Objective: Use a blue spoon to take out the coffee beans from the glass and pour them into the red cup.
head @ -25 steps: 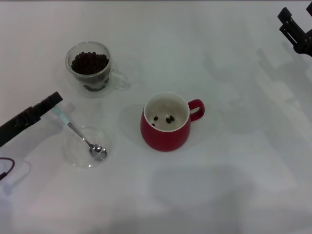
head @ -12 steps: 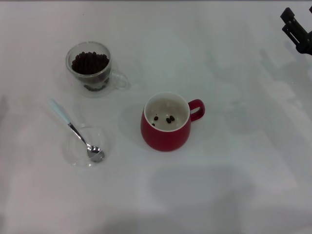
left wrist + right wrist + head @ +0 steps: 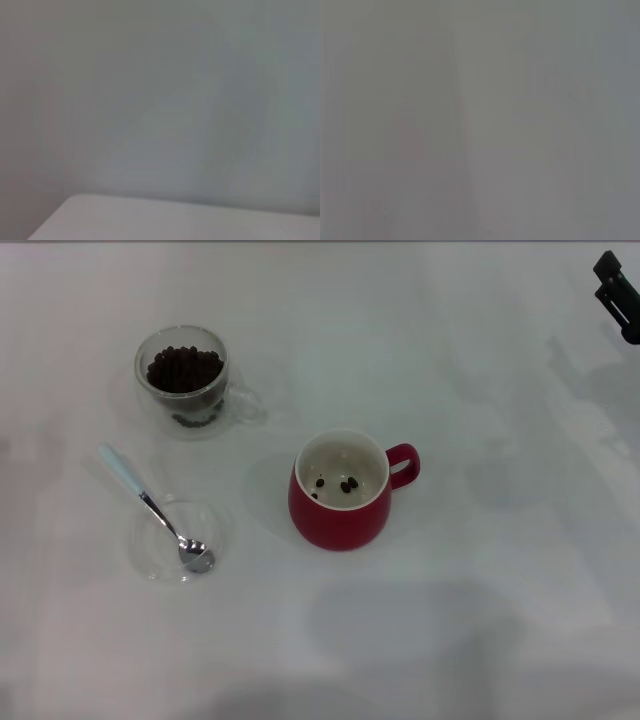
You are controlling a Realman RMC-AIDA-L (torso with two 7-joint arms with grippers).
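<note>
Spoon [image 3: 150, 505]: far left of the right gripper [image 3: 620, 295], bowl resting in a clear saucer [image 3: 150, 558]. Glass [image 3: 182, 380] of beans [image 3: 184, 368]: behind it. Red cup [image 3: 342, 490]: centre, few beans inside. Right gripper: far right edge, finger state cannot be told.

Head view is evenly lit and soft, with faint grey shadows smeared across the white table [image 3: 480, 540]; both wrist views are blurry grey haze, the left with a white table edge, totally out of focus; no harsh glare anywhere.
</note>
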